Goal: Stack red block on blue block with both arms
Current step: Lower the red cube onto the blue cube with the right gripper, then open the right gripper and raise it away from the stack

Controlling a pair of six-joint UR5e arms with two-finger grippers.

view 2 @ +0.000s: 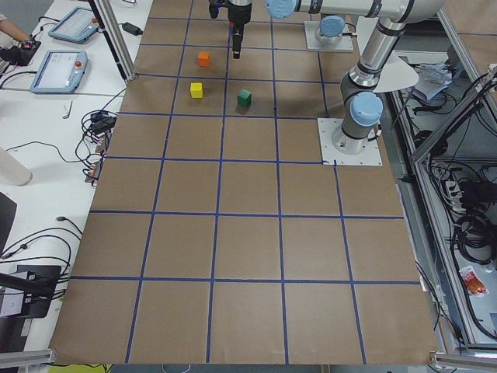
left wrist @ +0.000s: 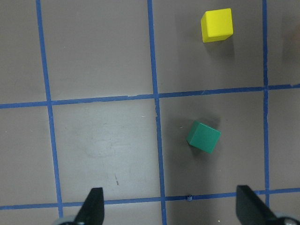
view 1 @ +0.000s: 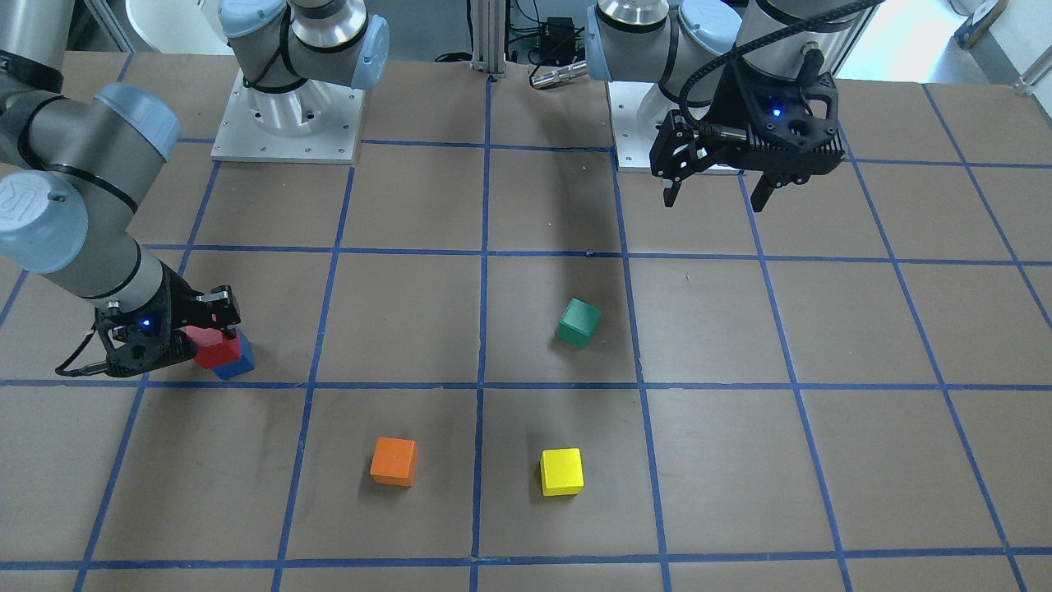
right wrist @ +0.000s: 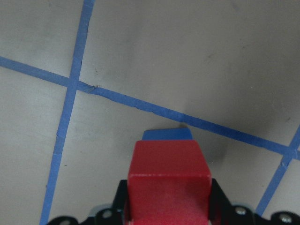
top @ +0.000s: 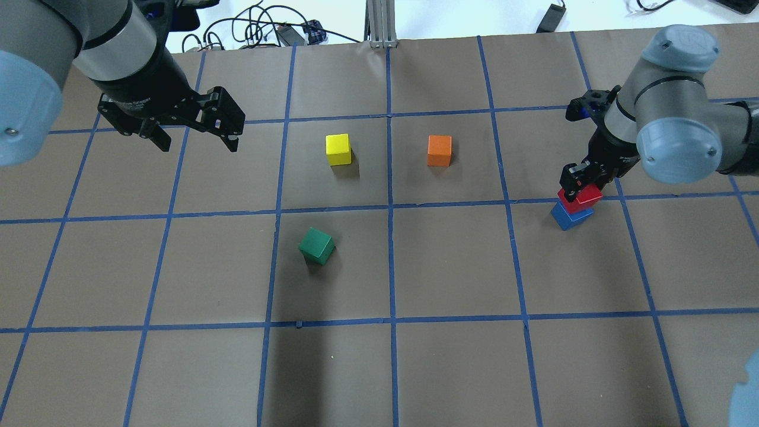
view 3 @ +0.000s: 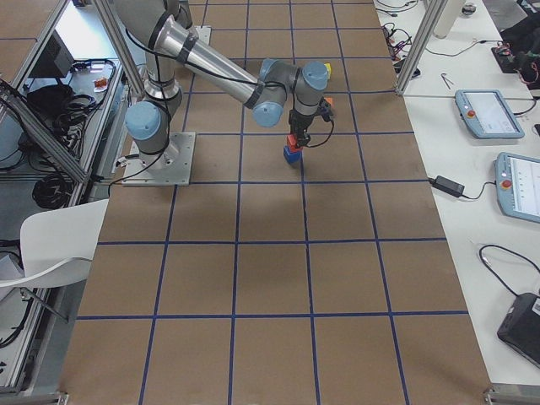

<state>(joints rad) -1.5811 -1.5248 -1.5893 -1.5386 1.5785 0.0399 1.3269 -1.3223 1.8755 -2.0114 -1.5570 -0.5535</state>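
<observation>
Front-facing view: the right hand (view 1: 215, 327) is clamped on the red block (view 1: 215, 349), which sits atop the blue block (view 1: 238, 365) on the worktop (view 1: 740, 460); the left hand (view 1: 715, 194) hangs raised, fingers apart. Overhead view: the stack stands on the robot's right. Right wrist view: a blue edge shows beyond the red block.

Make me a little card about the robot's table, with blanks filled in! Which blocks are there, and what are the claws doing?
Top of stack: red block, gripped by the right claw
Bottom of stack: blue block, resting on the table
Other claw: left claw, open and empty, above the table
Loose blocks: green block, yellow block, orange block, each apart from the others
Stack status: built, not yet let go
</observation>
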